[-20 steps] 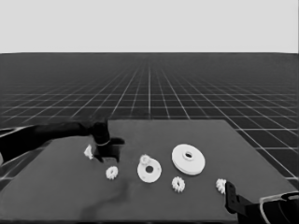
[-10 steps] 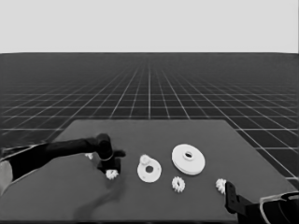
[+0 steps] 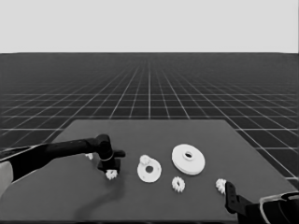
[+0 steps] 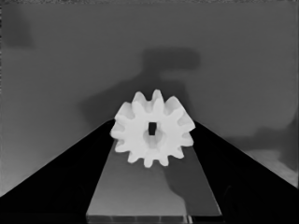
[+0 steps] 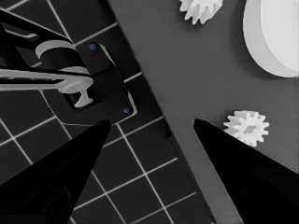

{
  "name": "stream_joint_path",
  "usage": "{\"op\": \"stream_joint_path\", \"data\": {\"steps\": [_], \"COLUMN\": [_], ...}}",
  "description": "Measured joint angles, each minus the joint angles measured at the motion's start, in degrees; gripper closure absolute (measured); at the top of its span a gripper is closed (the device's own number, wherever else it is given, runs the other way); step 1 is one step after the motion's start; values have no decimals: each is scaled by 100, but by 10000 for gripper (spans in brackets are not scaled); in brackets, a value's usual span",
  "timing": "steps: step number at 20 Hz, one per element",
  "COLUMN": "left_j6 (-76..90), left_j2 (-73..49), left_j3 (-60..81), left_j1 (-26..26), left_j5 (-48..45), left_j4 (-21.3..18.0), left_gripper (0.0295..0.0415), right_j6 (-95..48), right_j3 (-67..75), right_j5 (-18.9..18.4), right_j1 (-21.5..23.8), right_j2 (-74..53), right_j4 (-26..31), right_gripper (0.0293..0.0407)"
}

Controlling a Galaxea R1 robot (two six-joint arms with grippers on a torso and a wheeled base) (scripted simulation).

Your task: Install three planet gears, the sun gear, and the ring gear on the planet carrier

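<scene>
Planet carrier: the thin flat white disc with a round central hole, the smaller round part (image 3: pixel 149 170), lies on the dark table (image 3: pixel 154 133) near its middle. One small white toothed gear (image 3: pixel 144 159) sits at its far rim, seemingly on it; whether it is properly seated I cannot tell.

Ring gear: the thick white disc with a small dark hole, the larger round part (image 3: pixel 188 158), lies flat just to the right of the smaller one, apart from it and not yet placed.

Gear in hand: a small white toothed wheel (image 4: pixel 152 129) lies on the table left of the smaller round part, between the left gripper (image 3: pixel 111 169) fingers. They stand spread, one on each side; no squeeze shows.

Loose gears: one (image 3: pixel 178 184) lies in front of the two discs, another (image 3: pixel 220 185) near the table's right front corner.

Other white piece: a small one (image 3: pixel 89 156) peeks out behind the left arm; too hidden to name.

Right gripper: parked at the lower right corner (image 5: pixel 149 128), fingers apart, empty.

Progress: early. At most one gear is on; the rest and the larger round part remain.
</scene>
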Motion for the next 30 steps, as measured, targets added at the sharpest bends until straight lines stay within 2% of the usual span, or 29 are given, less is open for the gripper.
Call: {"op": "stream_joint_path", "data": {"steps": [4, 6, 8, 14, 16, 18, 24, 25, 26, 30], "left_j6": [0, -289, -343, -356, -1812, -2056, -2105, -1979, -1878, -1724], "left_j2": [0, -235, -273, -283, 1210, 1958, 2306, 2342, 2370, 2422], "left_j3": [0, 638, 750, 778, 668, 265, -37, -205, -348, -576], "left_j1": [-1, -727, -1040, -1186, -1152, -1139, -1133, -749, -483, -203], "left_j5": [0, 407, 512, 559, 823, 871, 884, 846, 801, 713], "left_j4": [0, -645, -919, -1064, -960, -956, -955, -544, -307, -27], "left_gripper": [398, 398, 398, 398, 398, 398, 398, 398, 398, 398], "right_j6": [0, 0, 0, 0, 0, 0, 0, 0, 0, 0], "right_j3": [0, 0, 0, 0, 0, 0, 0, 0, 0, 0], "right_j5": [0, 0, 0, 0, 0, 0, 0, 0, 0, 0], "right_j1": [0, 0, 0, 0, 0, 0, 0, 0, 0, 0], "right_j2": [0, 0, 0, 0, 0, 0, 0, 0, 0, 0], "right_j4": [0, 0, 0, 0, 0, 0, 0, 0, 0, 0], "right_gripper": [315, 315, 315, 315, 315, 315, 315, 315, 315, 315]}}
